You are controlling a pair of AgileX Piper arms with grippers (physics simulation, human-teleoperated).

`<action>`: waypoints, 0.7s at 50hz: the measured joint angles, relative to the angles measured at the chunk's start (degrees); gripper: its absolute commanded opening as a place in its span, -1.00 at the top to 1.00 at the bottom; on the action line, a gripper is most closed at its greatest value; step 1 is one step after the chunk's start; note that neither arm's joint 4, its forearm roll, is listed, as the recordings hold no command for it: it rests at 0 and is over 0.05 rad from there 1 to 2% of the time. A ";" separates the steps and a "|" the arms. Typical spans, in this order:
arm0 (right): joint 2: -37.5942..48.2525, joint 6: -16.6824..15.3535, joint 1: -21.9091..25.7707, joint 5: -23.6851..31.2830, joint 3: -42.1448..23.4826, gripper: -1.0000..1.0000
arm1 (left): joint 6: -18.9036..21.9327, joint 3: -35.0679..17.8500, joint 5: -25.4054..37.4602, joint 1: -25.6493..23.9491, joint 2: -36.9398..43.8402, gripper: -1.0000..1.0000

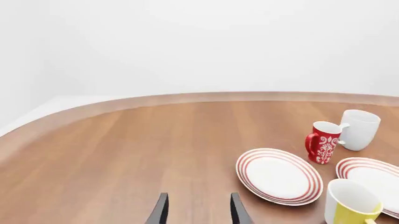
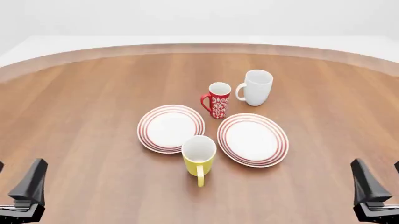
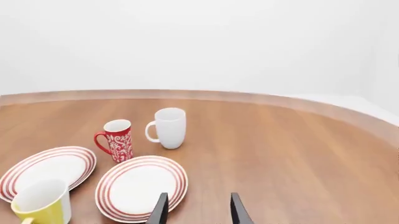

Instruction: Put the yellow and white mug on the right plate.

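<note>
Both the left hand (image 2: 12,186) and the right hand (image 2: 381,185) hover low at the near corners, fingers parted, holding nothing.

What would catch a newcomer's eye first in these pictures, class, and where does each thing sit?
The yellow mug stands upright nearest the arms, handle toward the camera, between the near edges of two red-ringed plates, the left plate and the right plate. Behind the plates stand a red patterned mug and a taller white mug. Both grippers, left and right, sit open at the near corners, far from everything.
</note>
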 measured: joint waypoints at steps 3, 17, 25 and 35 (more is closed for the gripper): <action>0.87 -0.27 0.02 -0.35 0.00 -1.00 | 0.00 0.00 0.00 0.00 0.00 -1.00; 10.64 0.90 0.29 -2.94 -1.87 -1.00 | 0.00 0.00 0.00 0.00 0.00 -1.00; 15.52 0.79 3.35 0.53 -5.96 -1.00 | 0.00 0.00 0.00 0.00 0.00 -1.00; 21.51 2.70 9.05 6.89 -12.48 -1.00 | 0.00 0.00 0.00 0.00 0.00 -1.00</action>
